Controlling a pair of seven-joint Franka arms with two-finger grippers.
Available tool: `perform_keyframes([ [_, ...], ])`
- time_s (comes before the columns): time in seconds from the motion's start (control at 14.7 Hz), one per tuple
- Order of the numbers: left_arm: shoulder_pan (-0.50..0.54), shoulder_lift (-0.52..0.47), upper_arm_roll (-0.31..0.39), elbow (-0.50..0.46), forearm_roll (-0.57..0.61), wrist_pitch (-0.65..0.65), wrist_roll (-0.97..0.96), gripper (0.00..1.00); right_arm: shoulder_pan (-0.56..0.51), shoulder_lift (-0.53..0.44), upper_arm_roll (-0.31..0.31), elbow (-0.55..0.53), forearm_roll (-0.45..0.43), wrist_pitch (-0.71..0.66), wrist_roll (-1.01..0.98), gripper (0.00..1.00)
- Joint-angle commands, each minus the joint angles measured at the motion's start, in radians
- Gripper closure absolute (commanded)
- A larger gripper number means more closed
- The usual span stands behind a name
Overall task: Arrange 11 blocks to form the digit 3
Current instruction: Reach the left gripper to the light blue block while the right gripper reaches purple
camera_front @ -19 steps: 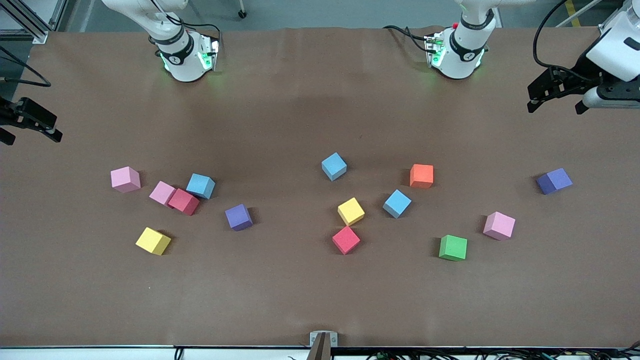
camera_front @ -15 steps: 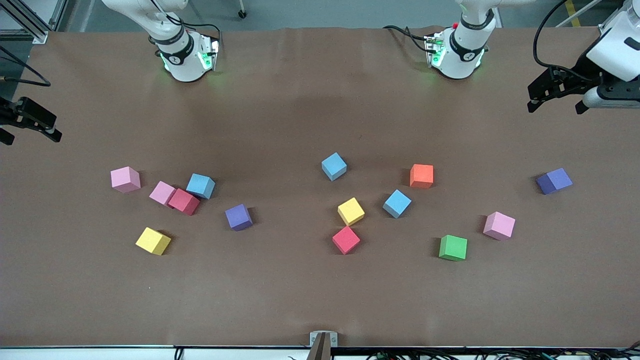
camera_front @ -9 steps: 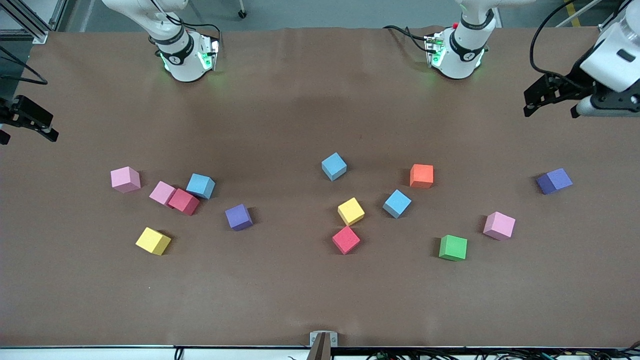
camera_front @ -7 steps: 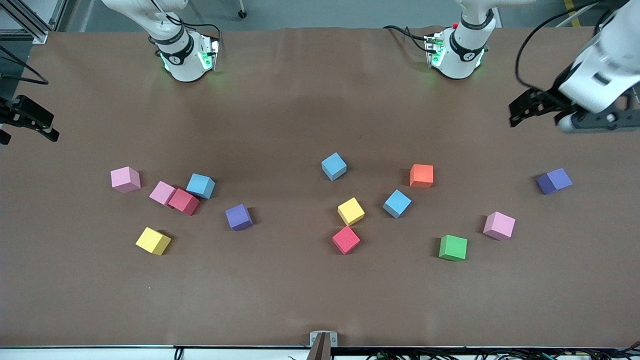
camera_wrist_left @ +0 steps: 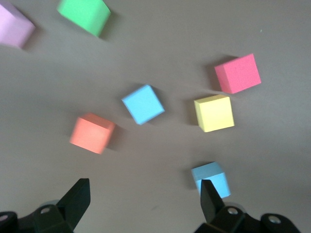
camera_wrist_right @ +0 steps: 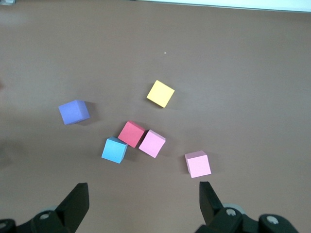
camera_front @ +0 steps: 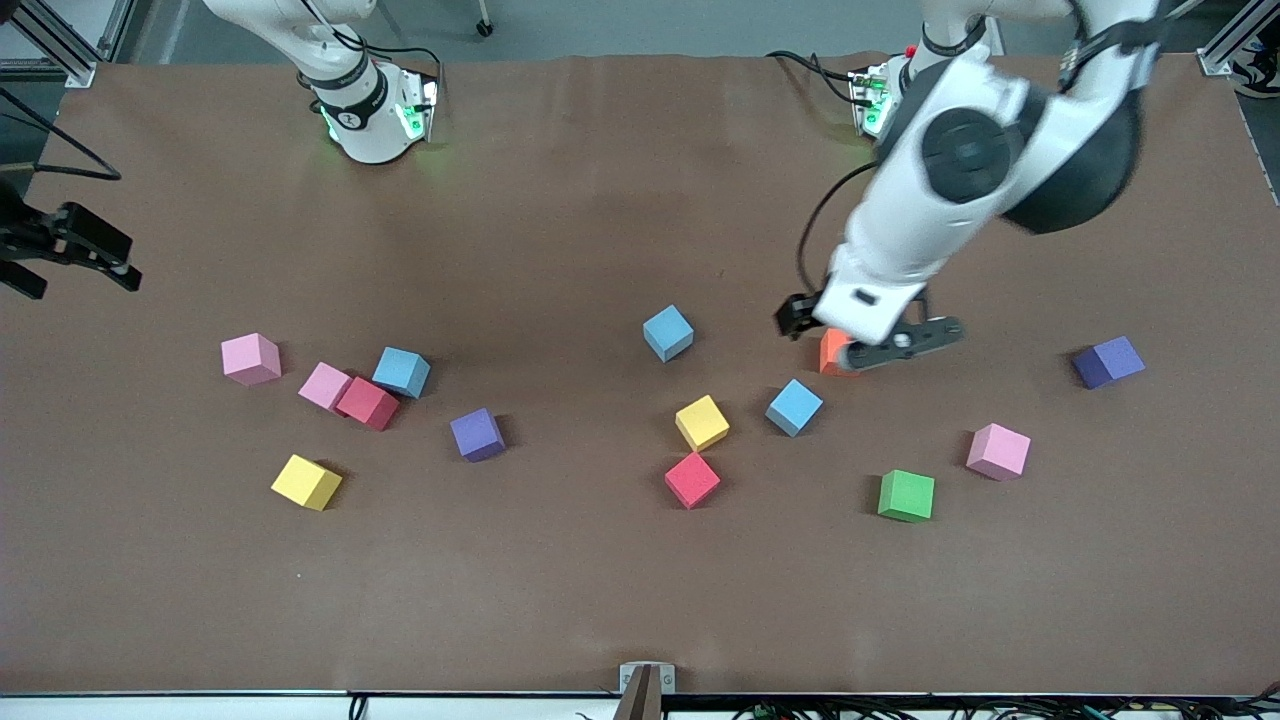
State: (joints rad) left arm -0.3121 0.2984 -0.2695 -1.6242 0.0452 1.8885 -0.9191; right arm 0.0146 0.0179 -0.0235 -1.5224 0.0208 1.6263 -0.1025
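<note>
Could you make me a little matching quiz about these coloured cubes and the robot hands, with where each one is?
Things:
1. orange block
2. green block
3. left gripper
4. right gripper

Places or states:
A. open, at the right arm's end of the table
B. partly hidden under the left gripper
C. open, over the orange block
D. beside a pink block

Pairs: 1-B, 2-D, 3-C, 4-A

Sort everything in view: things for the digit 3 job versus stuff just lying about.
Job: light blue blocks, pink blocks, yellow blocks, red blocks, purple blocks, orange block, green block.
Lying about: metal bracket at the table edge, cables.
</note>
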Motion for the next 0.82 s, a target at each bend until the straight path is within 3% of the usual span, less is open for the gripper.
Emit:
perform_keyframes([
  [0.0, -0.097, 0.111, 0.003, 0.027, 0.051, 0.061, -0.243, 0.0, 0.048, 0.043, 0.002, 0.01, -0.004, 0.038, 0.017, 0.0],
  [0.27, -0.2, 0.24, 0.003, 0.015, 0.056, 0.205, -0.519, 0.0, 0.14, 0.138, 0.001, 0.01, -0.021, 0.092, 0.007, 0.0],
  [0.61, -0.257, 0.318, 0.001, -0.043, 0.124, 0.317, -0.636, 0.0, 0.254, 0.252, 0.002, -0.004, -0.016, 0.156, 0.017, 0.0],
  [0.75, -0.266, 0.323, 0.003, -0.081, 0.124, 0.356, -0.636, 0.0, 0.28, 0.289, 0.002, -0.051, -0.007, 0.243, 0.017, 0.0],
])
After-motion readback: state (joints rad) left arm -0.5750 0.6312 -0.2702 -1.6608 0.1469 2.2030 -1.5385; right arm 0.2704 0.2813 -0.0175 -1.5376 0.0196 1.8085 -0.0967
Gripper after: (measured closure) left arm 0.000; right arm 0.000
